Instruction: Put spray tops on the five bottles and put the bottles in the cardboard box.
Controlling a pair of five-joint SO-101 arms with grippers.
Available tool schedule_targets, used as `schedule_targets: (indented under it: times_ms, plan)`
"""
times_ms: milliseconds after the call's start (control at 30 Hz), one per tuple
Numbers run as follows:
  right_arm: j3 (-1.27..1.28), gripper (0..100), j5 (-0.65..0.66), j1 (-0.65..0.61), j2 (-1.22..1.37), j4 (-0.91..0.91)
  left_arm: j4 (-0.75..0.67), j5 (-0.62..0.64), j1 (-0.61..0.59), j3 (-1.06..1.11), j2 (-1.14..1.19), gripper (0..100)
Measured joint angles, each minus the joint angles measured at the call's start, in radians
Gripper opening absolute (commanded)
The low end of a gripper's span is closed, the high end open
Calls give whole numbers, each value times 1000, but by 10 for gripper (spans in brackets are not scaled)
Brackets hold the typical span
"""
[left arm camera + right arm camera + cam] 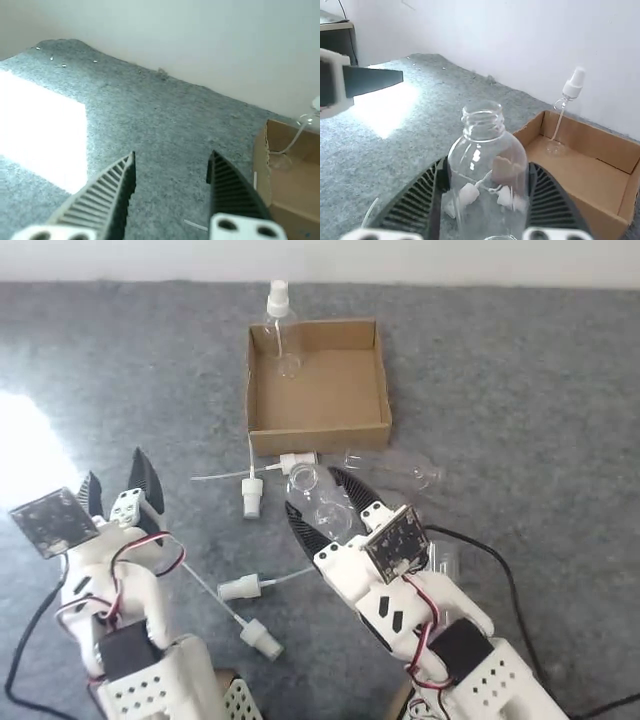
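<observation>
- The right claw (487,172) is closed partway around a bottle (482,125) and seems to hold it. The bottle stands up with its open mouth on top.
- The left claw (172,157) is partly open and empty.
- A spray top (252,496) lies on the table between the claws, nearer the right one.

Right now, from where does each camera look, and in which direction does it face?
High view: above the table, looking down on the cardboard box and both arms.
Left wrist view: on the left arm, facing the far wall; its open, empty jaws show.
Right wrist view: on the right arm, facing the box; its jaws hold an uncapped bottle.
Shared: all three show the box.
</observation>
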Motion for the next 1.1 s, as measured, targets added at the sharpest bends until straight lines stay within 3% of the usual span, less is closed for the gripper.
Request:
schedule_targets:
  times_ms: [267,733,1100]
  plan:
    - [31,101,0,2,0,-31,242,-115,227,-175,-2,217]
    - [61,101,0,-83,0,-32,252,-181,517,-229,-6,217]
    - [61,101,2,-91,0,-32,265,-204,664,-232,-8,217]
